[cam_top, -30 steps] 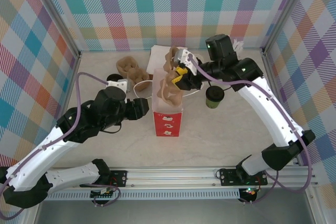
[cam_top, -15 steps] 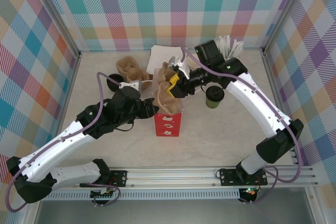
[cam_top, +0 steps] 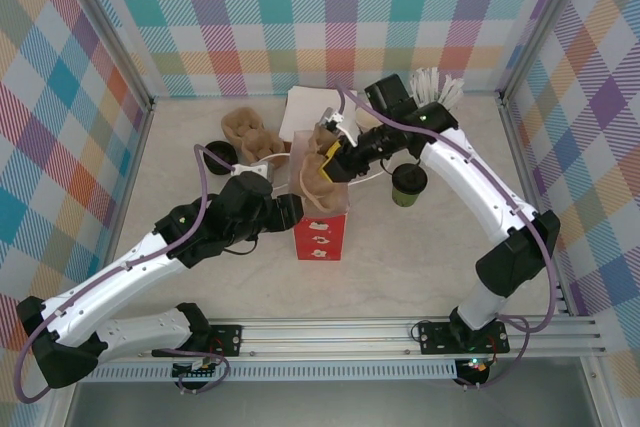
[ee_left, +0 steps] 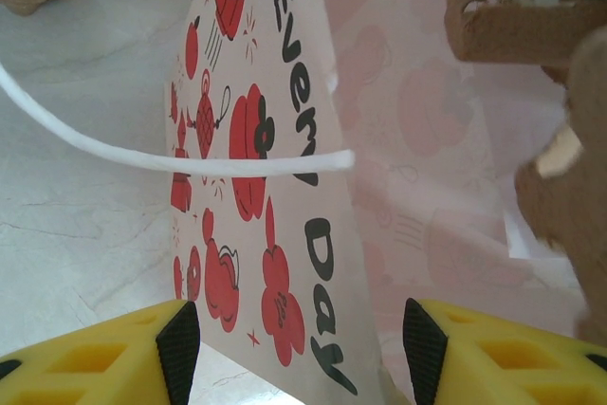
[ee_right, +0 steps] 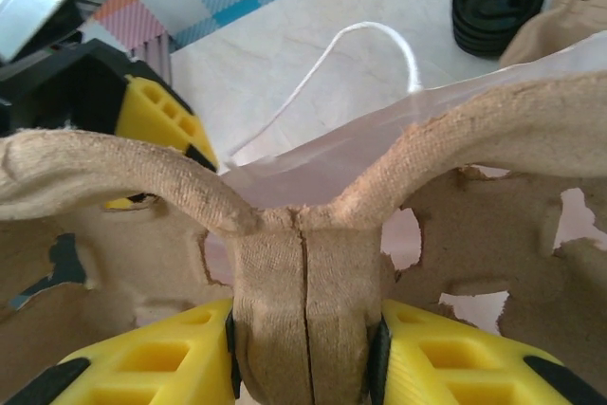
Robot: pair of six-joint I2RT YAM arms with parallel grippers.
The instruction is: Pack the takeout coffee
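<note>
My right claw (ee_right: pixel 303 358) is pinching the carrier (ee_right: pixel 142 177), half inside the bag (ee_left: pixel 256 187); my left claw (ee_left: pixel 294 334) is gaping wide astride its rim. The coffee (cam_top: pixel 408 185) is sitting unpacked on the bench (cam_top: pixel 400 267), at the bag's three o'clock.

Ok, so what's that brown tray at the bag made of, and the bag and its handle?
Brown tray: moulded paper pulp by the look, matte and fibrous, with ragged edges at its holes. Bag: probably thin paper, white, printed red and black; light shows through its wall. Handle: white cord, twisted paper or string, hard to say.
</note>
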